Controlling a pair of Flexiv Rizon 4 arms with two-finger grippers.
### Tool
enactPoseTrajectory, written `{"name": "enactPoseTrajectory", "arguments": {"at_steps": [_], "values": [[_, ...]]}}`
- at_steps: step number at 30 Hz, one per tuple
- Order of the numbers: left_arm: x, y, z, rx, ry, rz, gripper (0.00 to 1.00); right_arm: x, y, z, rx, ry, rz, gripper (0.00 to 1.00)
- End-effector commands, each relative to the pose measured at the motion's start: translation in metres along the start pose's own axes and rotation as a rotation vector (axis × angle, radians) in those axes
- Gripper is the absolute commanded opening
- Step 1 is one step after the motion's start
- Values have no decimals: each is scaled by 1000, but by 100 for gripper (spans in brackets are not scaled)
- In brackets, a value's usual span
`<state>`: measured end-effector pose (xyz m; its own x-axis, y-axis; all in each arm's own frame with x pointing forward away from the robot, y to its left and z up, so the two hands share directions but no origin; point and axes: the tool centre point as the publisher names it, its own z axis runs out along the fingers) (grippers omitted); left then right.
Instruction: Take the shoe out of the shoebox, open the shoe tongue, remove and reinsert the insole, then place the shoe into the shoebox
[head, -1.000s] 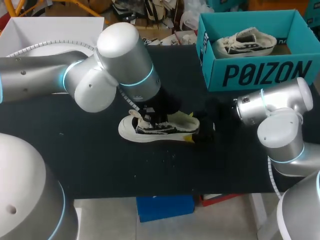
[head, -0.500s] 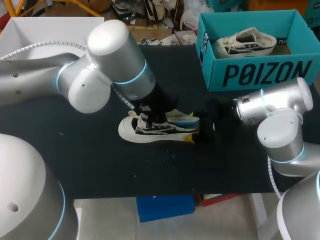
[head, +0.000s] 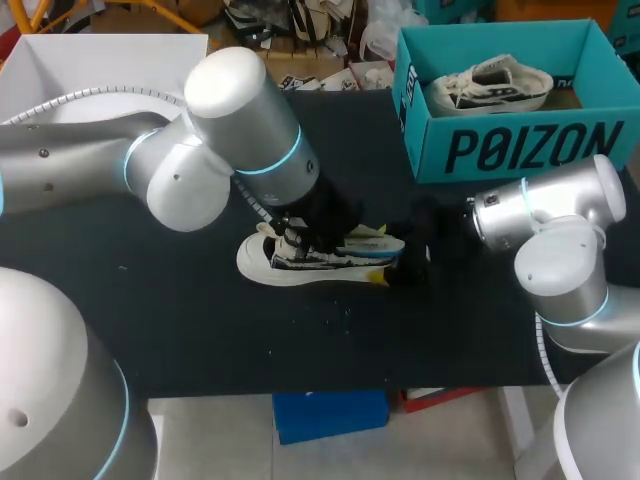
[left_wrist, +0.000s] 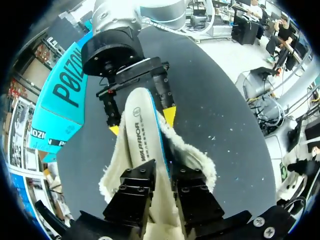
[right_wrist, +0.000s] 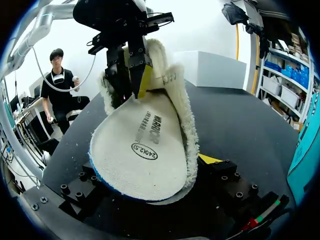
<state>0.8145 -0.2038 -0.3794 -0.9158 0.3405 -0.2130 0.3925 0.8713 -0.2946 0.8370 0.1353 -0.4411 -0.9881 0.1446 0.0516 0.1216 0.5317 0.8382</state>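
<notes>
A white and black shoe (head: 270, 262) lies on its sole mid-table, toe to the left. Its cream insole (head: 372, 241) with a blue edge sticks up out of the fleece-lined opening over the heel. My left gripper (head: 298, 238) comes down from above, and in the left wrist view it (left_wrist: 164, 175) is shut on the insole (left_wrist: 142, 130) edgewise. My right gripper (head: 405, 262) is at the heel. Its yellow fingertips (left_wrist: 169, 114) press the shoe's heel from both sides. In the right wrist view the insole (right_wrist: 145, 150) covers the heel, with the left gripper (right_wrist: 132, 70) beyond.
The teal shoebox (head: 520, 150) stands at the back right with a second shoe (head: 490, 88) inside. A white box (head: 60, 65) sits at the back left. White crumbs dot the dark tabletop (head: 200, 330) in front of the shoe.
The insole's rear end has come farther out over the heel. My left arm's elbow swung left and back again. The right arm has not moved.
</notes>
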Motion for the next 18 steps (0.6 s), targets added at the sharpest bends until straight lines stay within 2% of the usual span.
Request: {"name": "enactPoseTrajectory", "arguments": {"at_steps": [1, 6, 18], "values": [[-3, -11, 14, -23, -7, 28, 40, -1, -3, 2, 1, 0, 2, 0], [-2, -16, 16, -72, -40, 43, 46, -1, -3, 2, 1, 0, 2, 0], [-23, -29, 21, -89, -104, 36, 43, -1, -3, 2, 1, 0, 2, 0]]}}
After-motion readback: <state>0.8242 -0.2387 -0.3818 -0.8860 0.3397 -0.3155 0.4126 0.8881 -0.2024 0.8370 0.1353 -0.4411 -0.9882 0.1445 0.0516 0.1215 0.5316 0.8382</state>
